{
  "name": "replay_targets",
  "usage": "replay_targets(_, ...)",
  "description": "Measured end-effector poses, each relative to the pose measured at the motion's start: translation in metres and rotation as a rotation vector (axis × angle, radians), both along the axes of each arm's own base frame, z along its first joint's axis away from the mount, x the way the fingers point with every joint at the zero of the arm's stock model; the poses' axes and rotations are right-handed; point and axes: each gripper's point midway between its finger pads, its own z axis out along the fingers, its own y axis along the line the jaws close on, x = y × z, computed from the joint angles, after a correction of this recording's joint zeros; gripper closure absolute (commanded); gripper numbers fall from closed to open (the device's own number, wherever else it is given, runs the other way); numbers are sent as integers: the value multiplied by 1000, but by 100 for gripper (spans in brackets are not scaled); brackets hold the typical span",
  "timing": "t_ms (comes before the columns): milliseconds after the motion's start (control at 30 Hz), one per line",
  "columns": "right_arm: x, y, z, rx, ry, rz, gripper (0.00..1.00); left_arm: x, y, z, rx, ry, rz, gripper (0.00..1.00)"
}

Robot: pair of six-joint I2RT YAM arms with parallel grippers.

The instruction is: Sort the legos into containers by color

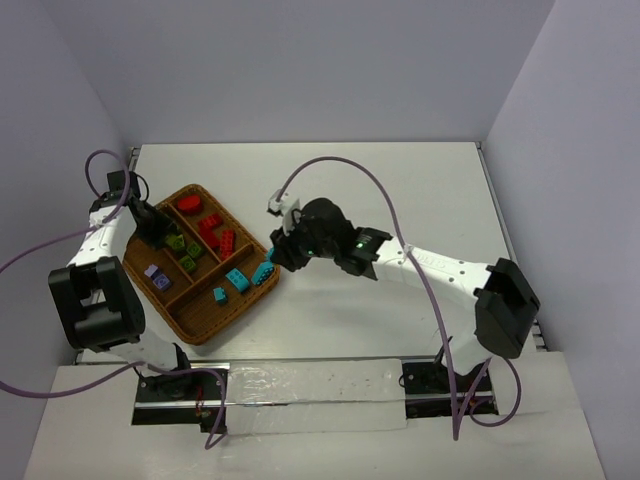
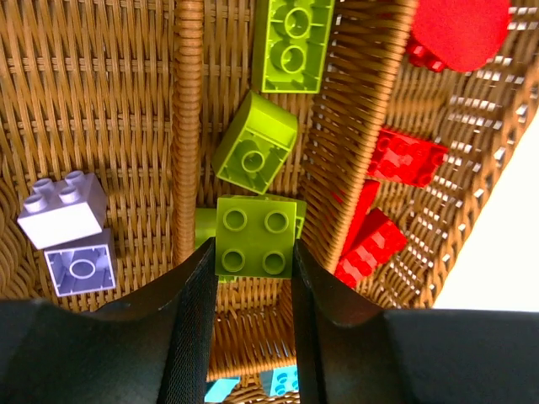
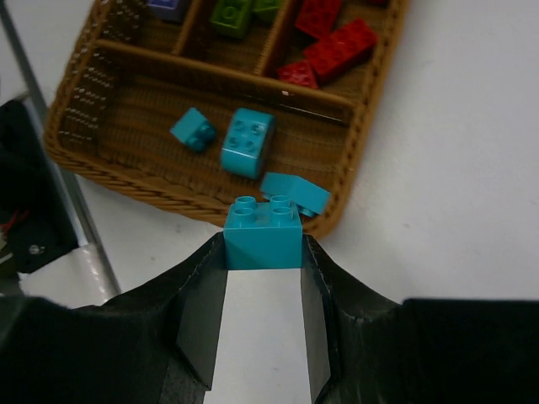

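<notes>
1. The wicker tray sits at an angle by the desk's left edge. Its raised rim and inner dividers wall off each compartment.
2. The left gripper, clamped on a green brick, fills the narrow middle compartment between two dividers. Two loose green bricks lie just ahead of it.
3. The right gripper, gripping a teal brick, stands just outside the tray's right rim. A flat teal piece lies against that rim's inside.
4. The right arm crosses the desk's middle from the near right corner, and its purple cable arcs above.
5. Open desk surface runs along the far edge to the far right corner.
</notes>
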Motion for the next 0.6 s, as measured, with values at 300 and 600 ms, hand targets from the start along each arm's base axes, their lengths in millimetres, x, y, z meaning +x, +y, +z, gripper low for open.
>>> replay_targets(300, -37, 64, -31, -38, 81, 149, 89, -1, 0, -2, 9, 14, -26, 6)
replay_targets(600, -42, 110, -52, -75, 113, 211, 42, 24, -30, 95, 84, -196, -163, 6)
